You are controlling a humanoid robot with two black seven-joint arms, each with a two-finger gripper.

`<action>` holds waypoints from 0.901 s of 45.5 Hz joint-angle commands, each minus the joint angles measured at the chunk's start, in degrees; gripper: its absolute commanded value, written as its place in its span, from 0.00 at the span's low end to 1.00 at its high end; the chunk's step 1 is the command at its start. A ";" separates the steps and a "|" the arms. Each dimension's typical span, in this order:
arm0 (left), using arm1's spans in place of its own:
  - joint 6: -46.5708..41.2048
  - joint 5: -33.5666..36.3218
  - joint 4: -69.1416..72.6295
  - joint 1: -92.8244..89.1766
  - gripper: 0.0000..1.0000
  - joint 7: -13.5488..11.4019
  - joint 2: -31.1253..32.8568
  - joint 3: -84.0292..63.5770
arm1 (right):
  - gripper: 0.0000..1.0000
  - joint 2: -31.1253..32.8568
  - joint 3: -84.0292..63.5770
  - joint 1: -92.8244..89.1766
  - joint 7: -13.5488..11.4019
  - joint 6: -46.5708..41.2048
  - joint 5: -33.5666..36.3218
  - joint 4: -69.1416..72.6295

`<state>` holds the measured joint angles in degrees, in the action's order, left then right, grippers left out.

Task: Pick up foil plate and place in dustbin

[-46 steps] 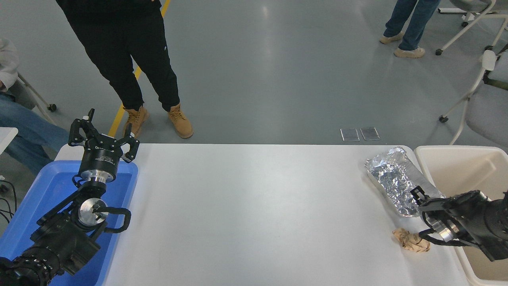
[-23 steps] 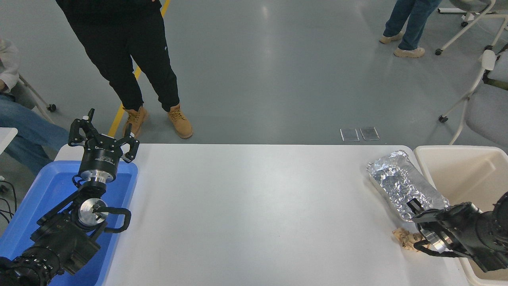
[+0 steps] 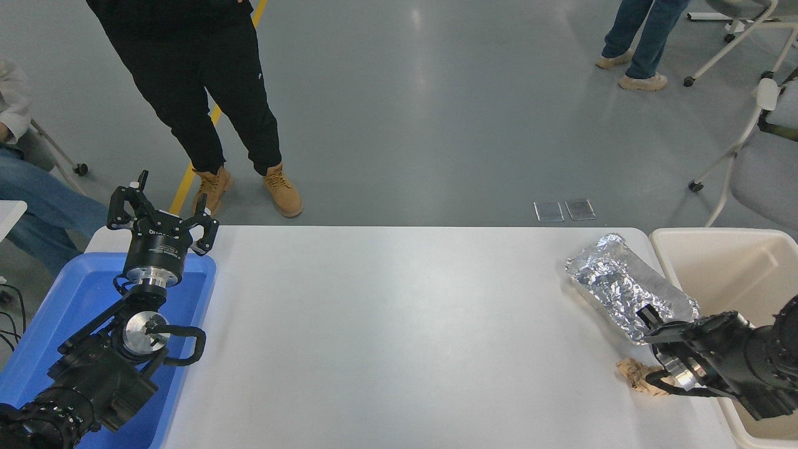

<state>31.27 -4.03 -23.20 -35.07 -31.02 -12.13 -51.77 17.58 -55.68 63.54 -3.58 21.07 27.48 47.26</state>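
Observation:
The foil plate (image 3: 614, 280), crinkled silver and oblong, lies slantwise at the table's right end, close beside the beige dustbin (image 3: 729, 274). My right gripper (image 3: 648, 318) comes in from the right edge and is shut on the plate's near end: one black finger lies on the foil's inside and the other is hidden beneath it. The plate's far end points up and to the left. My left gripper (image 3: 163, 212) stands open and parked at the lower left.
A small crumpled brown paper ball (image 3: 634, 375) lies just under my right wrist. A blue tray (image 3: 75, 293) sits beneath the left arm. A person's legs (image 3: 206, 112) stand at the far left edge, and chairs (image 3: 760, 162) are behind the dustbin.
The right gripper has come down a little and closed on the plate's near end, and the foil plate has shifted only slightly left, still close beside the dustbin. The left arm has not moved.

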 commanded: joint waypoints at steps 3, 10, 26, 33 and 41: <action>0.02 -0.01 0.00 -0.09 0.99 0.08 0.00 0.00 | 0.00 5.09 0.31 13.44 0.07 -5.86 -4.80 10.74; 0.02 -0.01 0.00 0.00 0.99 0.00 0.00 0.00 | 0.00 9.22 0.04 22.93 -0.46 -15.87 -5.42 14.87; 0.02 -0.01 0.00 0.00 0.99 0.00 0.00 0.00 | 0.00 18.54 -3.03 41.48 -0.99 -26.96 -7.08 18.75; 0.02 -0.01 0.00 0.00 0.99 0.00 0.00 0.00 | 0.00 21.09 -6.02 48.95 -1.16 -29.42 -7.17 18.75; -0.07 -0.01 0.00 0.00 0.99 0.00 0.00 0.00 | 0.00 21.18 -9.27 55.02 -1.16 -31.00 -7.17 18.66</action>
<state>31.30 -4.04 -23.20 -35.07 -31.02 -12.13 -51.77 36.68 -61.08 108.73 -4.65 -6.24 20.64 65.36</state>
